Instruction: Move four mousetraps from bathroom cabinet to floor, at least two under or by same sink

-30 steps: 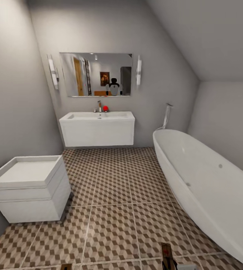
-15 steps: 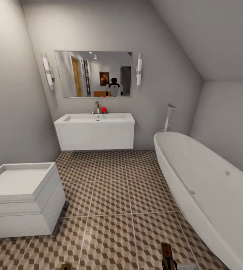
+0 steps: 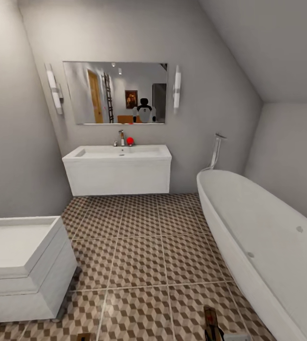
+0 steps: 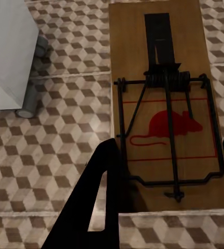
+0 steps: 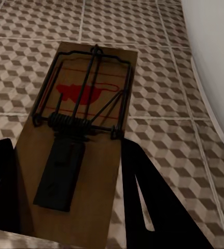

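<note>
1. Left gripper (image 4: 166, 171): dark fingers (image 4: 99, 192) on both sides of a mousetrap (image 4: 166, 104), clamped on its long edges, held above the bathroom floor (image 4: 65, 145); red mouse print and wire bar face the camera.
2. Right gripper (image 5: 65, 192): dark fingers (image 5: 148, 202) pinching a second mousetrap (image 5: 78, 150) by its sides, likewise held over patterned tiles, near the white curved wall of the bathtub (image 5: 215, 62).
3. Head view: tip of the right-hand trap at the bottom edge (image 3: 211, 324), a sliver of the left-hand one also at the bottom edge (image 3: 83, 336).
4. Bathroom sink (image 3: 118, 168): white, wall-mounted, straight ahead across the cube-patterned tiles (image 3: 144, 237), chrome tap (image 3: 121, 137) and a small red object (image 3: 130, 140) at its back edge.
5. Mirror (image 3: 115, 92) above the sink, flanked by two wall lights.
6. White drawer unit (image 3: 23, 270) near left, on small castors.
7. Bathtub (image 3: 267, 246) along the right side, chrome hand shower (image 3: 215, 149) at its far end.
</note>
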You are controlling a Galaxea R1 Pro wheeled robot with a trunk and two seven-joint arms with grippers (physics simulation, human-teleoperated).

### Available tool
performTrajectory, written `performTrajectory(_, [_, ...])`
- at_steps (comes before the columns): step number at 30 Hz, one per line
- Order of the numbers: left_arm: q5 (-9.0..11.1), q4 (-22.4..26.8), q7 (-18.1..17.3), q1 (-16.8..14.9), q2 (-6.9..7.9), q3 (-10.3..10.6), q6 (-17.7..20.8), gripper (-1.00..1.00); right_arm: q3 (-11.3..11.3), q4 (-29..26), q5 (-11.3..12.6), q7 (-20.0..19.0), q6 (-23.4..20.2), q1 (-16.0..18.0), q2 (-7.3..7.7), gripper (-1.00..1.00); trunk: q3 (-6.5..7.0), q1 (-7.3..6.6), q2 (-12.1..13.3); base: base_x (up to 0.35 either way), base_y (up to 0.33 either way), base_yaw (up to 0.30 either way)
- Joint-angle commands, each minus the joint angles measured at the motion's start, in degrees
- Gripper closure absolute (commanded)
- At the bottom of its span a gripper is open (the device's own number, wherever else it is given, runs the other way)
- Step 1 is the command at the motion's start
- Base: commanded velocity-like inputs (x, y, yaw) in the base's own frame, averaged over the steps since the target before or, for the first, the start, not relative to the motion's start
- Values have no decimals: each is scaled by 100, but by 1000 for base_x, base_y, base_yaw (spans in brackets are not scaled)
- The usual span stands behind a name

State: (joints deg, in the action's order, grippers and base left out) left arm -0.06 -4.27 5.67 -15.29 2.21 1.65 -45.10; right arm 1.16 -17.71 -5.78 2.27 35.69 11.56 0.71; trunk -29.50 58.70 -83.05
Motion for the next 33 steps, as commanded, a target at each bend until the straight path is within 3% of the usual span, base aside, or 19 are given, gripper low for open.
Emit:
performTrajectory(1, [-12, -21, 39, -9, -1, 20, -30, 100, 16, 4, -37, -7, 17, 4, 0, 100, -6, 3, -3, 337, 0, 0])
performTrajectory(33, [-12, -21, 39, -9, -1, 20, -28, 100, 16, 4, -37, -7, 17, 4, -6, 100, -6, 3, -3, 337, 0, 3])
